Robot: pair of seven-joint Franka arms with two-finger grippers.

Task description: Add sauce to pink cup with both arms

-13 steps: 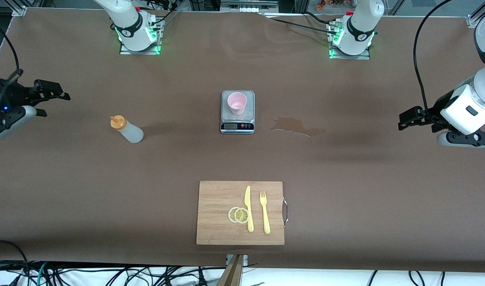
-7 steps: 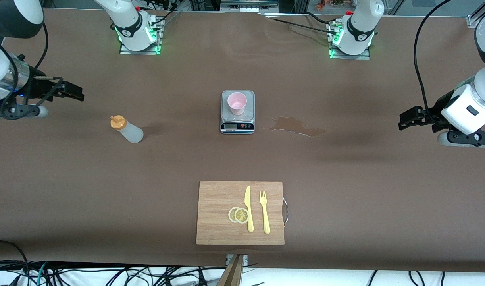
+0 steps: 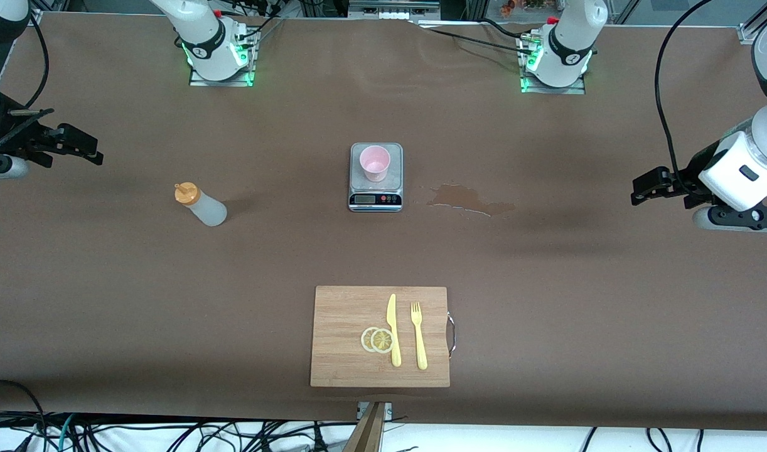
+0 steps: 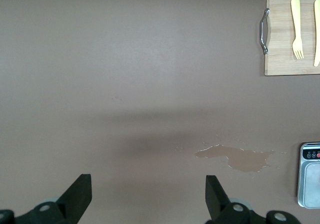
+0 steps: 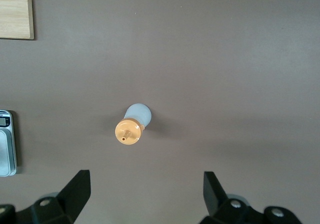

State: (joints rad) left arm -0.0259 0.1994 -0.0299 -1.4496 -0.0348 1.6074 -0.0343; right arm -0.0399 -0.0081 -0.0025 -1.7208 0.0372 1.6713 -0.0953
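Plainly, translucent whitish sauce (image 3: pixel 201 204) stands upright, orange-capped; pink cup (image 3: pixel 375 162) round-rimmed.

A: The surface (image 3: pixel 170 301) looks like matt brown cloth. And the board (image 3: pixel 346 364)?

B: Pale wood, with a shiny metal handle (image 3: pixel 452 336). The sauce (image 3: pixel 200 204) is cloudy plastic, the pink cup (image 3: pixel 375 162) smooth plastic, the scale (image 3: pixel 375 177) brushed grey metal.

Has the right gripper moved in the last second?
Yes. The open right gripper has pulled away from the translucent orange-capped squeeze bottle, toward the right arm's table end.
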